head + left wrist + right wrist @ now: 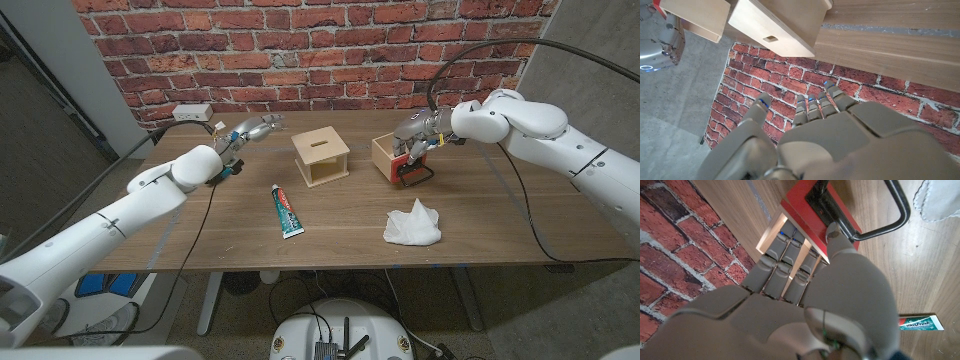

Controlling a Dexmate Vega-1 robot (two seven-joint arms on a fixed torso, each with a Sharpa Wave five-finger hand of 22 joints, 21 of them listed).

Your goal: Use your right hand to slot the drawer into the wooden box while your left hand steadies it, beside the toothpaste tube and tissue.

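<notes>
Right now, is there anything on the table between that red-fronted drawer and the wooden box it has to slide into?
Nothing visible. The drawer, held by the right hand, sits right of the wooden box with bare table between them. The toothpaste tube and tissue lie nearer the front edge, off that path.

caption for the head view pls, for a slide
Right hand grips the red-fronted drawer while the open left hand hovers near the wooden box; toothpaste tube and tissue lie in front.
</notes>
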